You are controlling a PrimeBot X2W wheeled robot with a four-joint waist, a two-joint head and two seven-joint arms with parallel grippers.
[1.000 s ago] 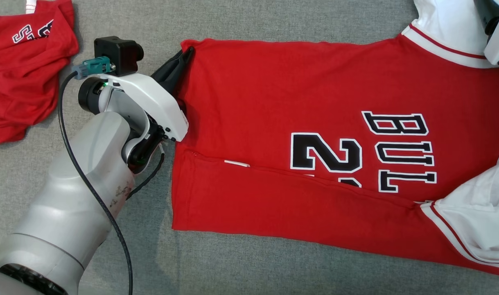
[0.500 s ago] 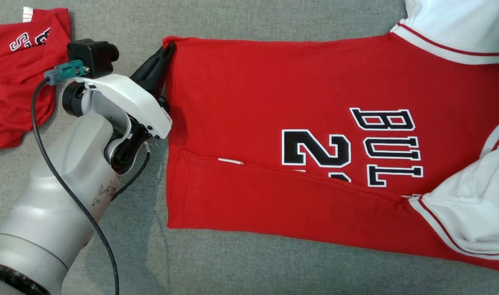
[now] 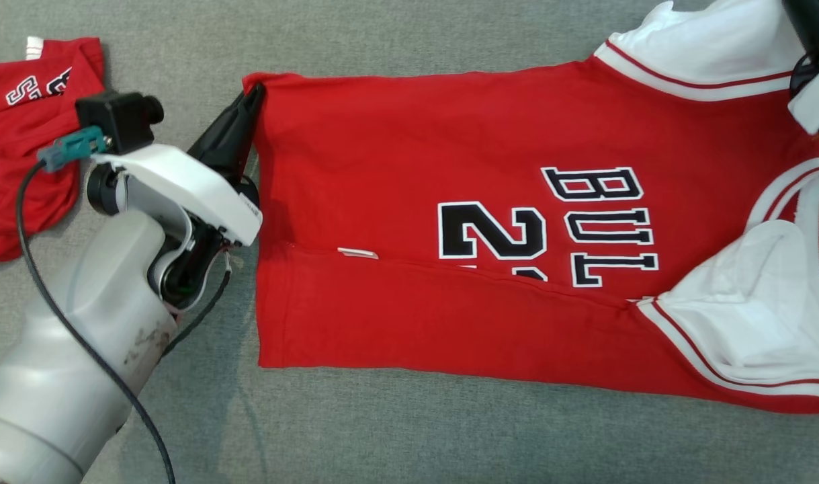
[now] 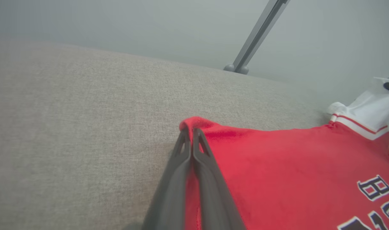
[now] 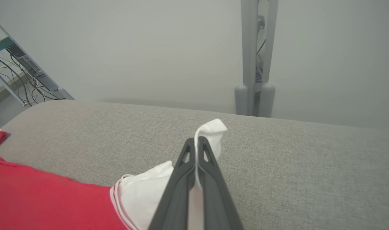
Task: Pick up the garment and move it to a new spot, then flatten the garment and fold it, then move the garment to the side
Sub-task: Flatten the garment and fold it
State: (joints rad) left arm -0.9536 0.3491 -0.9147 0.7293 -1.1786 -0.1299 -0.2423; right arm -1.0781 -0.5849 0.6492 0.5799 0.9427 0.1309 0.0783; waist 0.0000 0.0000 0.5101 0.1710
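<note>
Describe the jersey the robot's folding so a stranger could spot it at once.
On the grey cushion, it is the large red jersey spread across the middle. Unlike the crumpled red garment at the far left, it has white sleeves and a black number 2.

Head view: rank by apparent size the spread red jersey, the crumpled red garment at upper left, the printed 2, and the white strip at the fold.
1. spread red jersey, by far
2. crumpled red garment, though the frame edge cuts it off
3. printed 2
4. white strip
</note>
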